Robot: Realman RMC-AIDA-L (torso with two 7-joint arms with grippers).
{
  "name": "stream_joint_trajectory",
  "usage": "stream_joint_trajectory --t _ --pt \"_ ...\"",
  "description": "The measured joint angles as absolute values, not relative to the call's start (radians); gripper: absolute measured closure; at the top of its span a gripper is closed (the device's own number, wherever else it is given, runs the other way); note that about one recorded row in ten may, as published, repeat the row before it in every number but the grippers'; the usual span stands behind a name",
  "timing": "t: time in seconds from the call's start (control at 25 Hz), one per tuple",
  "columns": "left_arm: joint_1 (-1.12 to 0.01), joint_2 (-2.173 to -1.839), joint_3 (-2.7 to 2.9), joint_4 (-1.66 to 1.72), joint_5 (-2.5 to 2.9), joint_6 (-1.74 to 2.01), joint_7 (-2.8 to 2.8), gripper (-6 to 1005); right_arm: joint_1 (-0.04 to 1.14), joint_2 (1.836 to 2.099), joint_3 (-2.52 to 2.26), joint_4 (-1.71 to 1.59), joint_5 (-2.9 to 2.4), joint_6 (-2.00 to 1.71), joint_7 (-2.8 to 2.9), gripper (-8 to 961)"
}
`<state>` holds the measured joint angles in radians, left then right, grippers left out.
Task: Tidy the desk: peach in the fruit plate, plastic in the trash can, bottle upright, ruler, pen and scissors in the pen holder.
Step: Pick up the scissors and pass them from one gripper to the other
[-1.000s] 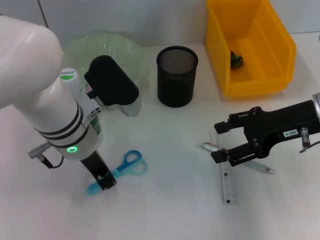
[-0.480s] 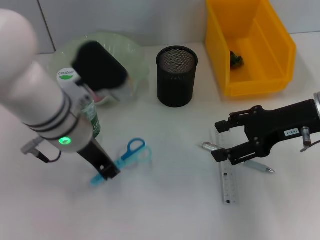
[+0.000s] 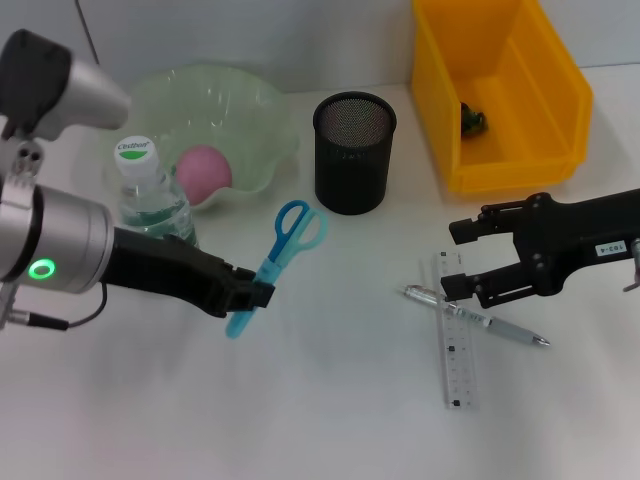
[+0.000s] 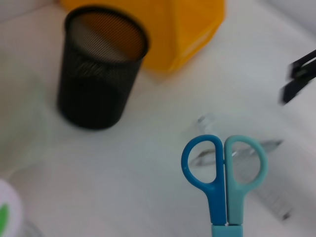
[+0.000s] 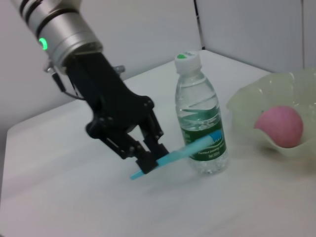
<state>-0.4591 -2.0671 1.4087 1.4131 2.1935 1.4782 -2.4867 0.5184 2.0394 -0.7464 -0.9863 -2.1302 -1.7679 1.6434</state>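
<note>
Jaws of the left gripper (image 3: 258,296) are seen in the head view pinched on the blades of the scissors (image 3: 284,250), which are held off the white table (image 3: 330,400) with the handle loops angled toward the black mesh pen holder (image 3: 354,152). Behind the left arm, the bottle (image 3: 150,200) stands upright and the peach (image 3: 204,169) lies in the fruit plate (image 3: 250,110). Jaws of the right gripper (image 3: 457,260) are spread, poised above the ruler (image 3: 456,340) and the pen (image 3: 480,319), which lie crossed on the table. The yellow trash can (image 3: 500,90) holds a small dark item.

Left wrist view: the scissors' loops (image 4: 224,165) are recorded in the foreground, the pen holder (image 4: 101,71) beyond.

Right wrist view: the left gripper (image 5: 150,160) is clamped on the blades (image 5: 180,153) beside the bottle (image 5: 200,116).
</note>
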Motion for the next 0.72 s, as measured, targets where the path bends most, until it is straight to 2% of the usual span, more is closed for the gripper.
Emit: stream_joint_trajectory --t 0.4,0.72 --pt "-0.311 -2.072 1.416 1.400 1.865 1.348 -2.214 770 0.514 2.034 -0.717 -0.986 -2.124 -1.779 1.644 134" --pt "-0.271 -2.074 1.419 1.207 1.453 1.302 -1.825 768 0.505 2.030 -0.714 -0.982 -2.121 -1.775 1.648 134"
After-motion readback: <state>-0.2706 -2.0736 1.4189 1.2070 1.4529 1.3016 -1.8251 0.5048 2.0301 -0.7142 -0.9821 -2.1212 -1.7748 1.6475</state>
